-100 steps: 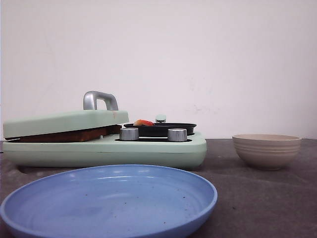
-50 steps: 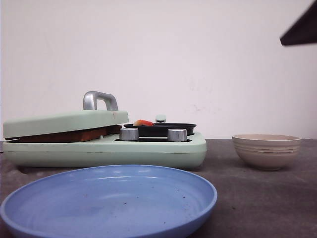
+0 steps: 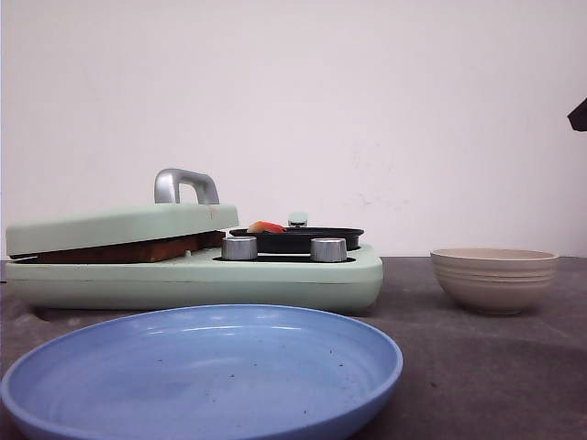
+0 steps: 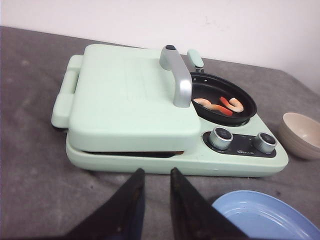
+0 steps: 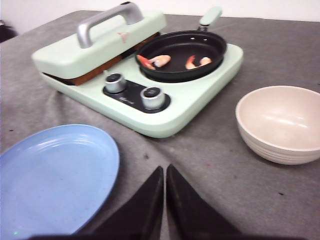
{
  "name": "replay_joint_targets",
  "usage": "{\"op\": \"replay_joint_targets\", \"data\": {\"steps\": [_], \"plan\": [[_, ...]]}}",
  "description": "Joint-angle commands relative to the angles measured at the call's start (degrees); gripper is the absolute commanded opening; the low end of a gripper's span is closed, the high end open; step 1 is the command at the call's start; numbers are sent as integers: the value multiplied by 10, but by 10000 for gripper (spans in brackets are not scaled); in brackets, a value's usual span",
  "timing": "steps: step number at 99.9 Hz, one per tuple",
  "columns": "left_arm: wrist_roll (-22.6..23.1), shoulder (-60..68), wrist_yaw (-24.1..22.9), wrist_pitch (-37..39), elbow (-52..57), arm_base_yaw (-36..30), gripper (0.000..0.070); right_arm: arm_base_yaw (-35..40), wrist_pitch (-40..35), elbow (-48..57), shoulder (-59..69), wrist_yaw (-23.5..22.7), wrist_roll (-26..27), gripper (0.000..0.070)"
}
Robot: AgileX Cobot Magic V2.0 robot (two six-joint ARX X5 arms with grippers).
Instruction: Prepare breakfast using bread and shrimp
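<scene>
Bread (image 5: 95,70) toasting under lid, shrimp (image 5: 155,61) in pan; both grippers (image 4: 156,187) (image 5: 164,192) empty, nearly shut — next: lift lid handle (image 4: 177,75).

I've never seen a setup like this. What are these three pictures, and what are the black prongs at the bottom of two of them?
A two-armed robot stands at a table. One camera looks forward over it; the other two sit on the wrists, so the black prongs are the left gripper, slightly open, and the right gripper, shut. Neither holds anything. On the table: a green cooker with bread under its lid, shrimp in its black pan, a blue plate and a beige bowl.
</scene>
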Motion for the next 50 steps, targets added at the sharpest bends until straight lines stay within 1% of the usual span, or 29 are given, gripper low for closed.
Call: {"op": "replay_joint_targets", "data": {"steps": [1,10,19,50], "plan": [[-39,0,-2,6,3,-2,26,4,4,0,0,2,8,0],[-38,0,-2,6,3,-2,26,4,5,0,0,2,10,0],[-38,0,-2,6,3,-2,26,4,6,0,0,2,36,0],[-38,0,-2,6,3,-2,26,4,7,0,0,2,35,0]]}}
